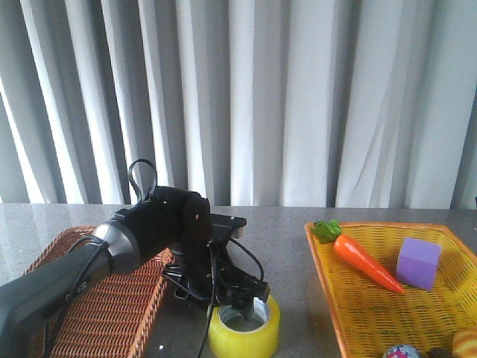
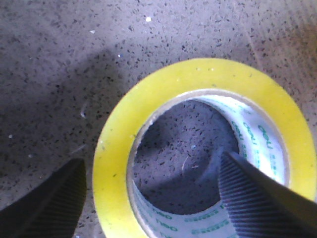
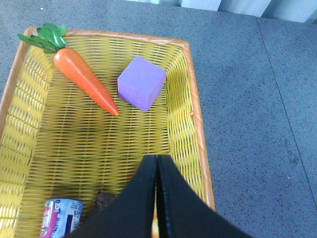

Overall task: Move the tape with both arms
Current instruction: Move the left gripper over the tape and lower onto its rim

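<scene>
Yellow tape (image 1: 244, 329) is lying flat on the grey speckled table (image 1: 287, 246), its open core facing up, between the brown wicker basket (image 1: 112, 298) on my left and the yellow basket (image 1: 380, 298) on my right. I am reaching my left arm (image 1: 149, 231) down over the roll, and my left gripper (image 1: 242, 302) is sitting wide, straddling one wall of the ring: in my left wrist view one ribbed finger (image 2: 257, 198) is standing inside the white printed core while the other finger (image 2: 54, 198) is waiting outside the yellow rim, just beside it, so the pads are not yet closing on the tape. I cannot tell whether the inner finger is touching the core. My right gripper (image 3: 156, 198) is hanging above the yellow basket with its two dark fingers pressed together, holding nothing. Below it in my right wrist view, an orange toy carrot (image 3: 84, 79) with green leaves is lying slantwise near one corner, a purple cube (image 3: 141, 83) is resting just beside its tip, and a small printed can (image 3: 62, 218) is lying near the basket's nearer wall, with a dark lump next to it that I cannot make out. Grey-white curtains (image 1: 298, 97) are hanging behind the table.
</scene>
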Motion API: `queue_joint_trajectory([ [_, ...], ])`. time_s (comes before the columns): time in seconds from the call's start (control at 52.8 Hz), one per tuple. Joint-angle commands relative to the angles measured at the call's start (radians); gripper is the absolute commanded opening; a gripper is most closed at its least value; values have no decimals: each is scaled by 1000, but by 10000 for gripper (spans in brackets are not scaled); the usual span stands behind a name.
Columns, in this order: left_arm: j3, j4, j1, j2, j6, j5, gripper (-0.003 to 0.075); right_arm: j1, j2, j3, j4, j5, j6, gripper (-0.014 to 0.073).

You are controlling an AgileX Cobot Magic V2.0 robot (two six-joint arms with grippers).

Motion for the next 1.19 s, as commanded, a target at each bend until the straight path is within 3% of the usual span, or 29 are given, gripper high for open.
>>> queue_joint_trajectory([
  [0.0, -35, 9, -4, -66, -20, -41, 514, -5, -27, -24, -22, -51, 0, -9],
  [0.227, -35, 73, -4, -66, -122, -48, 353, -5, -27, -24, -22, -51, 0, -9],
  [0.493, -35, 94, -4, -64, -121, -51, 175, -5, -27, -24, -22, -51, 0, -9],
  [0.891, -41, 90, -4, 7, -119, 59, 166, -5, -27, -24, -22, -51, 0, -9],
  [1.175, -218, 84, -4, 2, -112, 114, 166, -5, -27, -24, -22, -51, 0, -8],
])
